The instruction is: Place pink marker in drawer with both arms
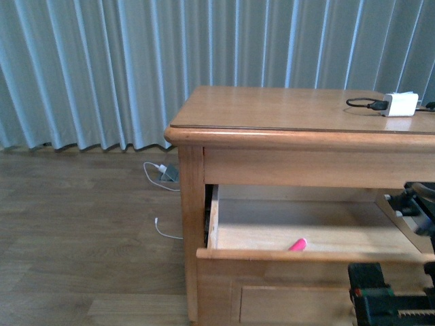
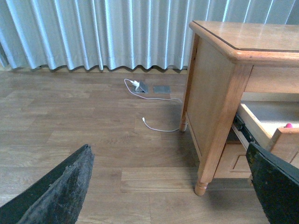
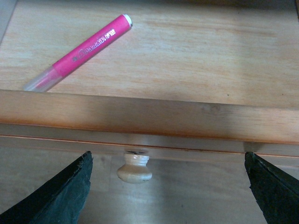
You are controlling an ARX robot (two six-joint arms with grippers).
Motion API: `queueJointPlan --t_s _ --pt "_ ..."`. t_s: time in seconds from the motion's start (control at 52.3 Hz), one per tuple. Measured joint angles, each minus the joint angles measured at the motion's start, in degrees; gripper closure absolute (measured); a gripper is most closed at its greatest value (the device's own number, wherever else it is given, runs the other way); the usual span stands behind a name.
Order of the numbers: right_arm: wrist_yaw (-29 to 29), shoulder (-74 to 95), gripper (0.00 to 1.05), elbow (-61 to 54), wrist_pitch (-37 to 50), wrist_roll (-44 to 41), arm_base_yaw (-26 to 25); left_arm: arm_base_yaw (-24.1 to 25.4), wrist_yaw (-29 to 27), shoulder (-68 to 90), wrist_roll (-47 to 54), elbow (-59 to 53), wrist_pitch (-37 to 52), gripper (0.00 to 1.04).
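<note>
The pink marker (image 3: 86, 49) lies flat on the pale floor of the open drawer (image 3: 154, 119); in the front view only its pink tip (image 1: 298, 244) shows behind the drawer's front edge (image 1: 312, 256). My right gripper (image 3: 168, 186) is open and empty, its fingers (image 3: 60, 196) wide apart in front of the drawer's panel, with the round knob (image 3: 134, 168) between them. Part of a black arm (image 1: 380, 299) shows low at the right in the front view. My left gripper (image 2: 173, 186) is open and empty over the floor, left of the table's leg (image 2: 208, 154).
The oak table (image 1: 285, 112) carries a white charger block (image 1: 399, 103) with a black cable at its far right. A white cable and plug (image 2: 140, 93) lie on the wood floor by the curtain (image 1: 102, 68). The marker's tip also peeks out in the left wrist view (image 2: 288, 125).
</note>
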Motion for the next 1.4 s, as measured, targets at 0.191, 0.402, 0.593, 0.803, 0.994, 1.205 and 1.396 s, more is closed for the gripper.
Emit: queueJointPlan --t_s 0.191,0.402,0.593,0.803,0.994,1.205,1.396 --pt "-0.6 10.3 0.08 6.7 10.5 -2.2 0.0 0.0 0.0 0.0 0.0 0.0 0.0 0.06" --pt "-0.8 17.7 0.08 12.0 18.5 -3.5 -0.4 0.0 0.0 0.0 0.0 0.0 0.0 0.06" --pt "0.9 23.1 0.08 16.7 23.5 -3.1 -1.2 0.0 0.0 0.0 0.0 0.0 0.0 0.06" --pt "3.7 25.8 0.08 18.5 26.9 -2.3 -1.4 0.0 0.0 0.0 0.0 0.0 0.0 0.06" --pt "4.8 27.8 0.08 19.6 27.5 -2.8 -1.7 0.0 0.0 0.0 0.0 0.0 0.0 0.06" --pt "4.0 27.0 0.08 18.9 27.0 -4.6 -2.2 0.0 0.0 0.0 0.0 0.0 0.0 0.06" --pt "4.3 19.6 0.08 13.9 22.8 -8.2 -2.9 0.0 0.0 0.0 0.0 0.0 0.0 0.06"
